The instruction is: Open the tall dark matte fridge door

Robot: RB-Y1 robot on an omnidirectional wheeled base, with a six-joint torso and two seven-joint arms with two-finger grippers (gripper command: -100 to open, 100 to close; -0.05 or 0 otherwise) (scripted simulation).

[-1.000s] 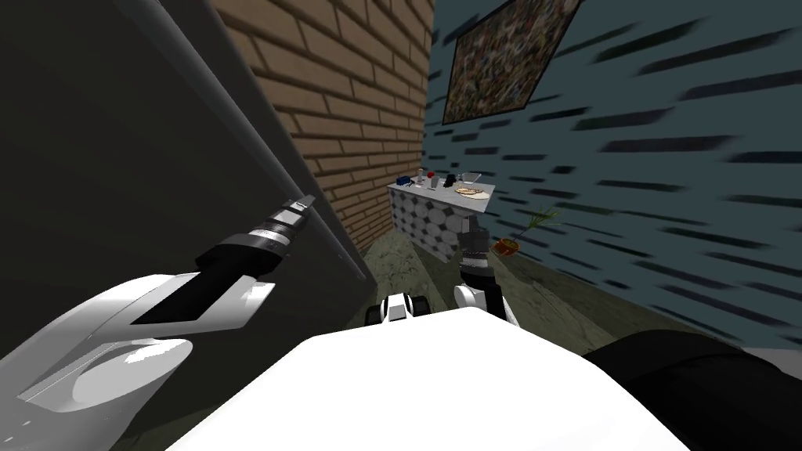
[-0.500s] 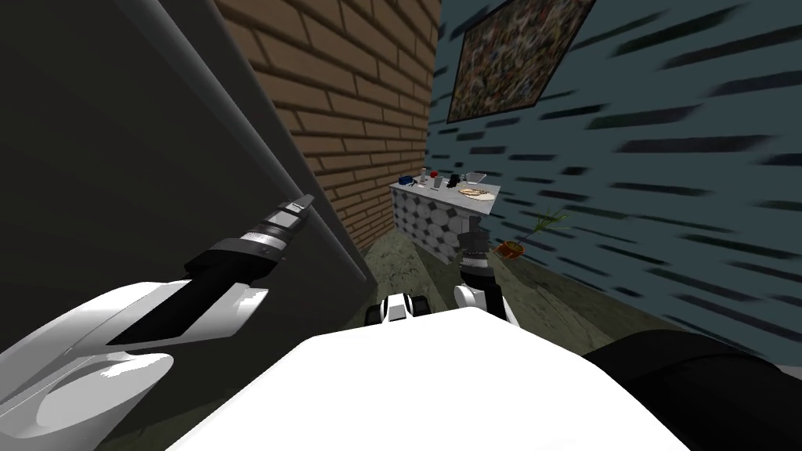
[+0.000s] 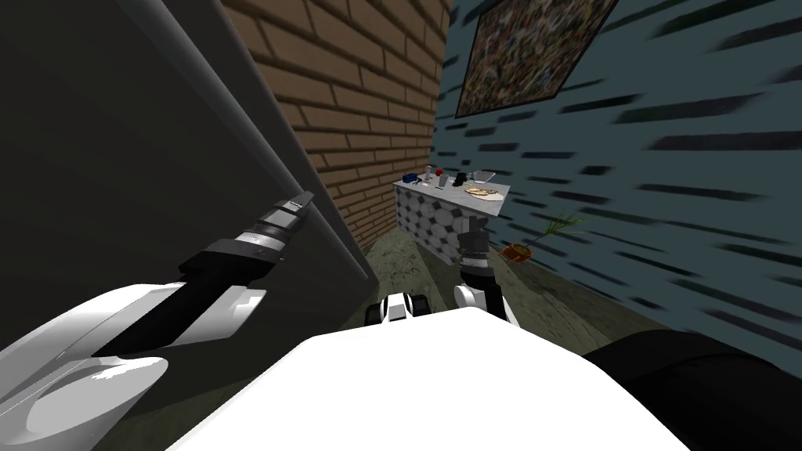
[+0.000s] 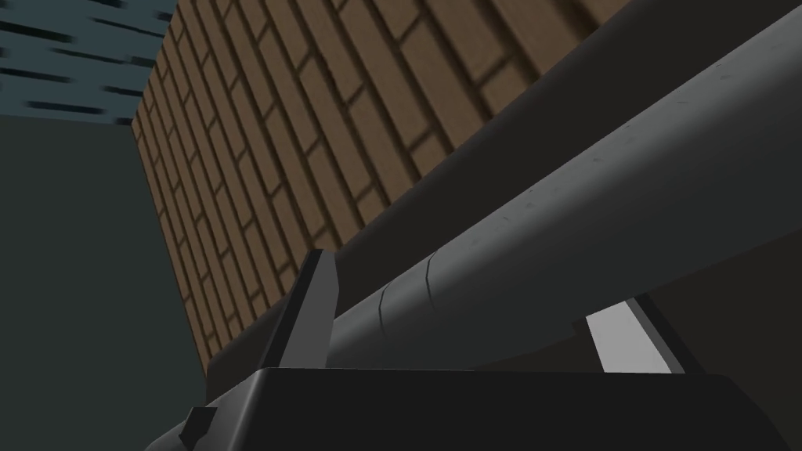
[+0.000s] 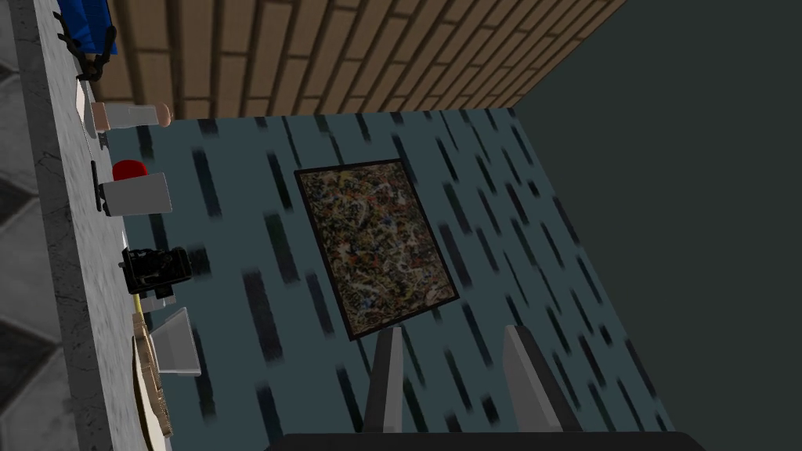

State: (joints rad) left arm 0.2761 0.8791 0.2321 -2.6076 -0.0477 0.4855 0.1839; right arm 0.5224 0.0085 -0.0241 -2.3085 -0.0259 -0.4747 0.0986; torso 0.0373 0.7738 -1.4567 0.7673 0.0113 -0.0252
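The tall dark fridge door (image 3: 117,156) takes up the left side of the head view, with a long grey bar handle (image 3: 235,110) running down near its edge. My left gripper (image 3: 301,202) reaches out to that bar. In the left wrist view the handle (image 4: 587,196) passes between the two fingers (image 4: 317,313), one on each side, but the left gripper (image 4: 474,282) is still open around it. My right gripper (image 3: 474,227) hangs low in front of me, away from the fridge. Its fingers (image 5: 388,376) stand apart with nothing between them.
A brick wall (image 3: 352,94) stands just past the door's edge. Beyond it, a counter with a hexagon-tile front (image 3: 438,223) carries several small items. A potted plant (image 3: 521,250) sits on the floor by the blue-grey wall, under a framed painting (image 3: 525,55).
The head view has swung a little, so the counter, plant and painting have slid right. My left forearm has drawn slightly back and left while the gripper stays on the handle.
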